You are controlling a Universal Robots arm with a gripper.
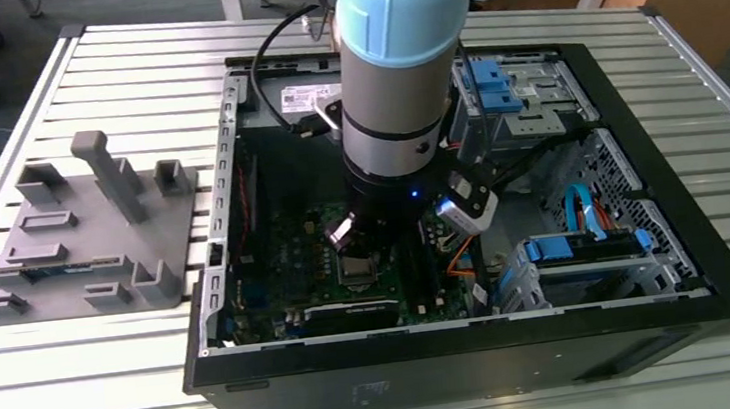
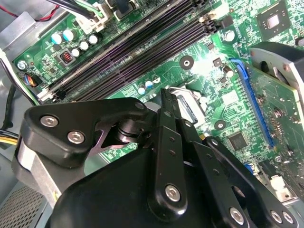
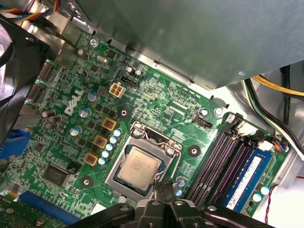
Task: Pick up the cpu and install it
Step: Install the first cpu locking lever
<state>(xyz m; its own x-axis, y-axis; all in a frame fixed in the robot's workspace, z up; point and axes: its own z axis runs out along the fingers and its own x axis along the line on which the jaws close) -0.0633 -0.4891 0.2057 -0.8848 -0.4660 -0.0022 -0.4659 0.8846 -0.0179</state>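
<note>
At the exterior view's left, a grey holder [image 1: 80, 242] with upright pegs lies on the slatted table [image 1: 75, 393], close beside the open computer case [image 1: 487, 353], with only a thin strip of bare table between them. Further right, the arm [image 1: 392, 71] reaches down into the middle of the case, hemmed by the case's left wall, a black cable and the blue-tabbed drive bays [image 1: 501, 86] near the exterior view's right. Inside, the green motherboard [image 3: 156, 99] lies flat. In the first wrist view the cpu [image 3: 137, 166] sits in its socket inside the raised metal frame, with capacitors just beside it and the dark memory slots [image 3: 223, 161] near its other side. The gripper [image 3: 165, 186] hangs just beside the socket's edge, fingers drawn together to a narrow point, clenched on nothing and apart from the cpu.
</note>
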